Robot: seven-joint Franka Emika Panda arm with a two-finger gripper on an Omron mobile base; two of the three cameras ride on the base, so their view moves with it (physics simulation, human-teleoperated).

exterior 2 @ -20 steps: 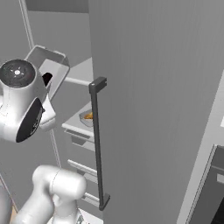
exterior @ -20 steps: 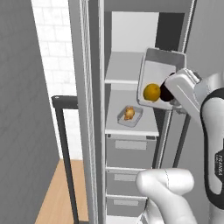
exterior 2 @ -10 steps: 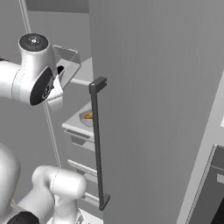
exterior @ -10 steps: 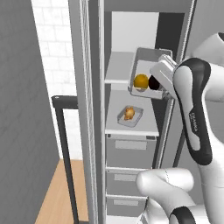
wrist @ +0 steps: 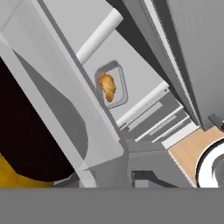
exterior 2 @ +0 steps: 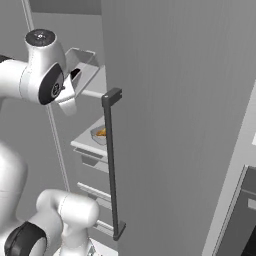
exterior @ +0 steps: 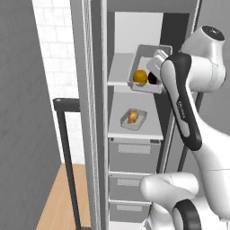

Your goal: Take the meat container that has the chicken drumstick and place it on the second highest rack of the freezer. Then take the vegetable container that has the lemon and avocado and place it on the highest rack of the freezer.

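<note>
Vegetable container [exterior: 149, 68] now further in over highest rack [exterior: 120, 74], tilted. Pincer [exterior: 158, 76] narrowly closed, clamping its near rim; lemon [exterior: 140, 77], avocado [exterior: 153, 79] just beside.

Vegetable container [exterior: 146, 67] tilted at highest rack [exterior: 119, 72] edge, holding lemon [exterior: 140, 76] and avocado [exterior: 154, 79]; chicken drumstick [exterior: 132, 116] in meat container [exterior: 134, 120] on shelf below.

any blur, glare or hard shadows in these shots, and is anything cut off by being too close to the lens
Left base view: flat even light, sharp, no glare on the freezer. Right base view: the same, soft shading only. Hand view: the vegetable container sits so close that it is cropped; the chicken drumstick stays sharp.
</note>
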